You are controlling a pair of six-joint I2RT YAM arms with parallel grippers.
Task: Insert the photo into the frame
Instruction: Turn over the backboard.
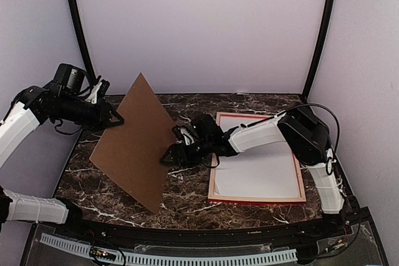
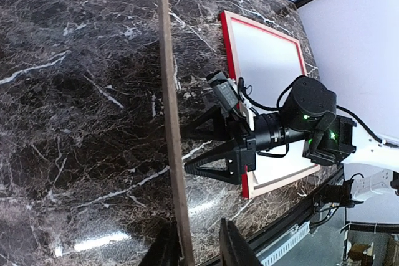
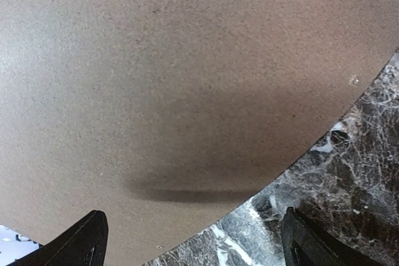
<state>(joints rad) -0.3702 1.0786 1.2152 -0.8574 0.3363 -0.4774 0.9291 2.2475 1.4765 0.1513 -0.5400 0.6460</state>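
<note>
We see the marble counter (image 1: 112,185) carrying a brown backing board (image 1: 134,141), which stands tilted on one corner. To its right the frame (image 1: 262,200) lies flat, filled by a plain white sheet (image 1: 262,175). The left jaws straddle the board's left edge, narrowly parted, with a gap beside one finger. The right jaws gape wide and empty, facing the board.

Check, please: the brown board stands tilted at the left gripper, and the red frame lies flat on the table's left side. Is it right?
Not quite: the red frame lies flat on the right side of the table, as the top external view shows. The brown board does stand tilted at the left gripper.
</note>
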